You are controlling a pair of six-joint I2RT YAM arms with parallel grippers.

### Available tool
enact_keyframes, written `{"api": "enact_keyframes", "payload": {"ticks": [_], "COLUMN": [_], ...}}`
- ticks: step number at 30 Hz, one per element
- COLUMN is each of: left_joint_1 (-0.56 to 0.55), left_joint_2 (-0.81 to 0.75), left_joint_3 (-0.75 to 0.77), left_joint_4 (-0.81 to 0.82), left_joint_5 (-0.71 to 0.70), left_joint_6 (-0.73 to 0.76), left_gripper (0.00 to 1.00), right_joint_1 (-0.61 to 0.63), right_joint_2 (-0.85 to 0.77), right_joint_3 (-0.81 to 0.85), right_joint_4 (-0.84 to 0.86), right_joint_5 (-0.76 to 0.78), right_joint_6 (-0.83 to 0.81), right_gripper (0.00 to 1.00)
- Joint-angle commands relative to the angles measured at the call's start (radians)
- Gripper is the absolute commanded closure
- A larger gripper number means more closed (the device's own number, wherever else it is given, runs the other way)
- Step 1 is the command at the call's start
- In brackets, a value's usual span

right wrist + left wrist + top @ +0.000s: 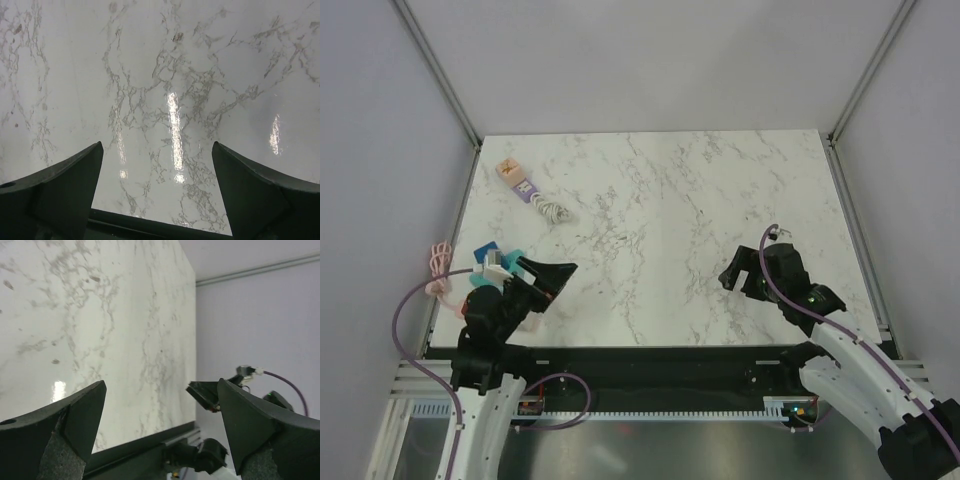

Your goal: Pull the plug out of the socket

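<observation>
The tan plug (pixel 507 169) sits on the far end of the lilac power strip (pixel 524 187) at the table's far left, with the strip's coiled white cord (pixel 556 210) at its near end. My left gripper (pixel 558 278) is open and empty near the front left, well short of the strip. My right gripper (pixel 732 272) is open and empty at the front right. Neither wrist view shows the plug or the strip; the left wrist view shows its open fingers (pixel 80 415) and the right arm (pixel 215 392), the right wrist view its open fingers (pixel 70 185) over bare marble.
A pink cable (pixel 438 268) loops off the table's left edge beside the left arm. Metal frame posts (pixel 440 75) stand at the back corners. The marble table (pixel 660 240) ends at a dark front rail (pixel 150 225).
</observation>
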Motion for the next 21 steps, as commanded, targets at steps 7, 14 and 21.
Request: {"api": "enact_keyframes", "payload": {"ticks": [7,14,21], "left_joint_1": [0.005,0.005,0.008], "left_joint_2": [0.315,0.559,1.056], "left_joint_3": [0.358,0.507,0.75], "left_joint_4": [-0.119,-0.065,-0.037], "left_joint_5": [-0.161,-0.295,-0.509], "left_joint_6": [0.421,0.487,0.637], "left_gripper": [0.0,0.0,0.0], "right_joint_1": [-0.003,-0.003,-0.001], "right_joint_2": [-0.003,-0.003,0.013], "right_joint_3": [0.088,0.1,0.109], "right_joint_4": [-0.005,0.014,0.028], "right_joint_5": [0.015,-0.019,-0.04], "right_joint_6": [-0.02,-0.077,-0.1], "right_gripper": [0.02,0.02,0.02]}}
